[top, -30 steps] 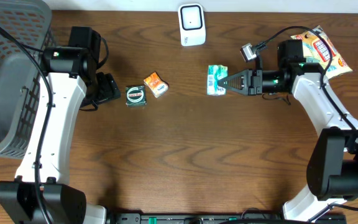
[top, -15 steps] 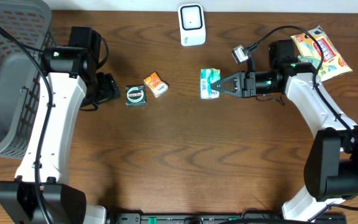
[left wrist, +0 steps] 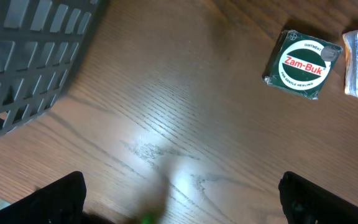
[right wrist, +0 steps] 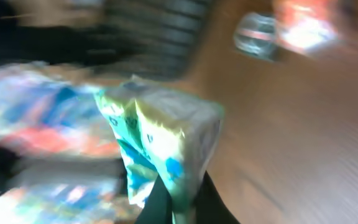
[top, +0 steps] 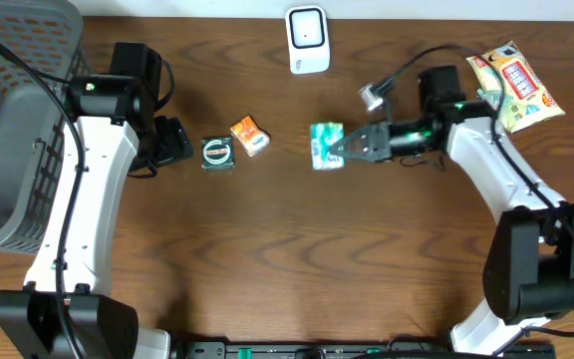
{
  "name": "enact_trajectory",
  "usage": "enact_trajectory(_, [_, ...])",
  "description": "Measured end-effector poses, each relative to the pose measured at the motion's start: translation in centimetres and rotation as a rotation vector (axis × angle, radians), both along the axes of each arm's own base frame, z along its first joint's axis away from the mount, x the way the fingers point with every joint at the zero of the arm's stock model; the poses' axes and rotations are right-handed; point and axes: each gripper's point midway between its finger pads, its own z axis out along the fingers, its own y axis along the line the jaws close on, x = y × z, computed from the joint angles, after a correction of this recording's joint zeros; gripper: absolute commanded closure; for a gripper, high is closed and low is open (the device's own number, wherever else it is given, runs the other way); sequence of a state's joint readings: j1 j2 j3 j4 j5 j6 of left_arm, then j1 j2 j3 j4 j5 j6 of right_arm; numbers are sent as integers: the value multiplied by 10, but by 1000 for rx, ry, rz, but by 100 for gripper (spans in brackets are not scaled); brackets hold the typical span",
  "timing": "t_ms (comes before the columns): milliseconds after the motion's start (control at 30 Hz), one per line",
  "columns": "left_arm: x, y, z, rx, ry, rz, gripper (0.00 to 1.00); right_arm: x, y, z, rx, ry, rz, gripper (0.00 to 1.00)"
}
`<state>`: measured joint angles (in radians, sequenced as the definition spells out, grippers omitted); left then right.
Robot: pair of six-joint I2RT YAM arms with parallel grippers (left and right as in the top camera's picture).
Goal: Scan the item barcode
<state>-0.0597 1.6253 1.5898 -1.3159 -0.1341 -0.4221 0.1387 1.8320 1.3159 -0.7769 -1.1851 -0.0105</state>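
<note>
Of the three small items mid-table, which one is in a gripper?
The green-and-white pack, pinched by the right gripper; the Zam-Buk tin and the orange packet lie free on the table.

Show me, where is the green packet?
In the overhead view, the green packet is held in the right pincer near the table's middle, right of the small orange box and nearer the robot than the white scanner.

The packet [top: 326,146] is in front of the scanner [top: 307,40], right of the tin [top: 217,153] and carton [top: 249,136].
</note>
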Motion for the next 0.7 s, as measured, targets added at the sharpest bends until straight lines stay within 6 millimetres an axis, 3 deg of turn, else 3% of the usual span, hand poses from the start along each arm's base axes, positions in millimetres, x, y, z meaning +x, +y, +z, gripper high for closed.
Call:
enact_trajectory(67, [0, 0, 0, 0, 0, 0, 2, 1, -1, -33, -216, 38, -46, 99])
enact_trajectory(167, [0, 0, 0, 0, 0, 0, 2, 3, -7, -67, -480, 27, -102, 99])
enact_trajectory(300, [0, 0, 0, 0, 0, 0, 3, 22, -22, -81, -753, -76, -190, 99])
enact_trajectory(400, [0, 0, 0, 0, 0, 0, 2, 51, -30, -63, -883, -201, -277, 99])
enact_trajectory(600, [0, 0, 0, 0, 1, 0, 2, 116, -16, 4, -928, -416, -418, 99])
enact_trajectory(700, [0, 0, 0, 0, 0, 0, 2, 150, -9, 14, -952, -457, -438, 99])
